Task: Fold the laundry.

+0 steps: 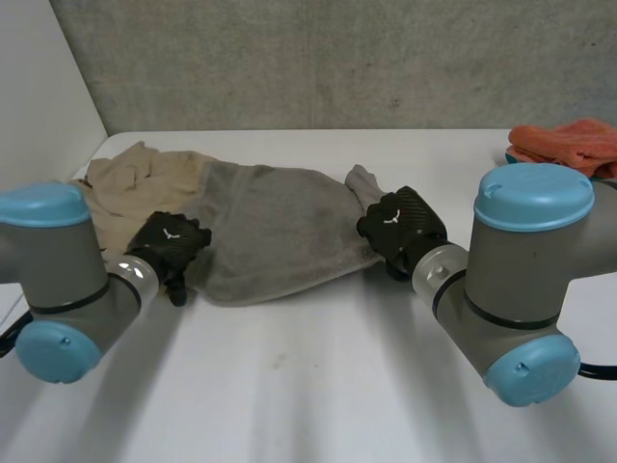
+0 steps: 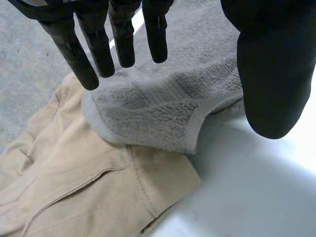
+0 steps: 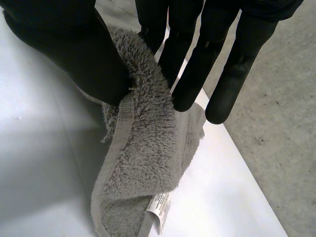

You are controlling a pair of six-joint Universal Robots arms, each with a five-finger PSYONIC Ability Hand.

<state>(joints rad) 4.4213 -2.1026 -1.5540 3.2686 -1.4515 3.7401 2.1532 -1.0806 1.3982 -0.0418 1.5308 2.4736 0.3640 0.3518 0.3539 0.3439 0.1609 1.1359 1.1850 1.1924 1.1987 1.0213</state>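
A grey towel (image 1: pixel 275 231) lies spread across the middle of the white table (image 1: pixel 318 376), partly over a beige garment (image 1: pixel 130 183) at its left end. My left hand (image 1: pixel 169 241) hovers at the towel's near left corner (image 2: pixel 163 123), fingers (image 2: pixel 98 49) straight and spread, thumb apart, nothing between them. My right hand (image 1: pixel 400 227) is at the towel's right end. There the thumb and fingers (image 3: pixel 197 74) pinch a bunched edge of the grey towel (image 3: pixel 148 148), whose white label (image 3: pixel 159 205) hangs below.
An orange cloth (image 1: pixel 569 145) lies at the table's far right corner. A grey wall stands behind the table. The near half of the table is bare white surface.
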